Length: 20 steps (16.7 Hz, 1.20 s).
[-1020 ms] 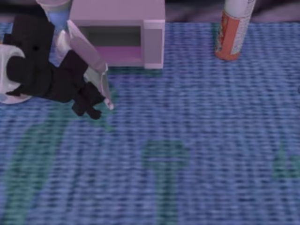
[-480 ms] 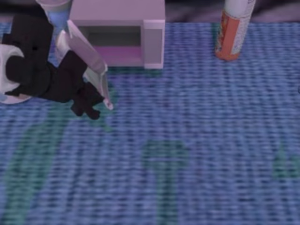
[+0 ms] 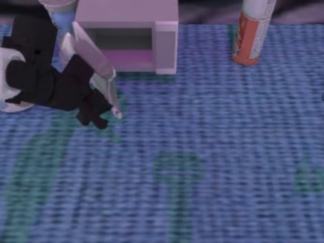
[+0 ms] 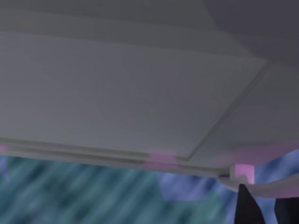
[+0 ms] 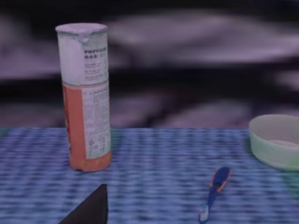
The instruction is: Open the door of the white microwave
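Observation:
The white microwave [image 3: 152, 12] stands at the back, left of centre, its dark cavity and pinkish floor showing. Its door [image 3: 93, 58] is swung out toward the front left, hinged at the left side. My left gripper [image 3: 98, 115] reaches from the left and is shut on the door's free edge. In the left wrist view the door [image 4: 121, 93] fills most of the picture, with a dark fingertip [image 4: 247, 207] just under its pink-tipped corner. My right gripper [image 5: 93, 207] is out of the top view and shows only as a dark tip low in its wrist view.
An orange-and-white canister [image 3: 251, 30] stands at the back right, also seen as a tall canister [image 5: 86, 98] in the right wrist view. A blue toothbrush [image 5: 215, 189] and a pale green bowl [image 5: 275, 140] lie to its right there. A white round bowl [image 3: 7, 83] sits under the left arm.
The left gripper and the door's free edge have shifted very slightly to the left. Nothing else has moved.

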Motion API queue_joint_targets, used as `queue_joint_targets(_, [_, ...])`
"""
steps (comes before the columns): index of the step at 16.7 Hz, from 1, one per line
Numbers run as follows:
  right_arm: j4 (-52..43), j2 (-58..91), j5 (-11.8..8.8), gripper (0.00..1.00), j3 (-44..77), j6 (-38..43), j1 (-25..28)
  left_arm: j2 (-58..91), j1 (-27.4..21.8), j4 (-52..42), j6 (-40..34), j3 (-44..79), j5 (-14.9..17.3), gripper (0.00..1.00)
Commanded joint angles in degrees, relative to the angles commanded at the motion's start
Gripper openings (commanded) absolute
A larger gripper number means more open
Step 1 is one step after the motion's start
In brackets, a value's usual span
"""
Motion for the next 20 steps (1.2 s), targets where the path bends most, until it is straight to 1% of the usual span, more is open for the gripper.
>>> queue_joint_targets(8, [0.0, 0.0, 0.0, 1.0, 0.0, 0.0, 0.0, 0.0, 0.0, 0.0, 0.0, 0.0, 0.0, 0.0])
queue_joint_targets(10, [0.0, 0.0, 0.0, 1.0, 0.0, 0.0, 0.0, 0.01, -0.23, -0.18, -0.04, -0.27, 0.36, 0.0])
queue_joint_targets(17, [0.0, 0.0, 0.0, 1.0, 0.0, 0.0, 0.0, 0.23, 1.95, -2.64, 4.92, 0.67, 2.76, 0.0])
queue_joint_targets(20, [0.0, 0.0, 0.0, 1.0, 0.0, 0.0, 0.0, 0.25, 2.04, -2.78, 5.14, 0.68, 2.86, 0.0])
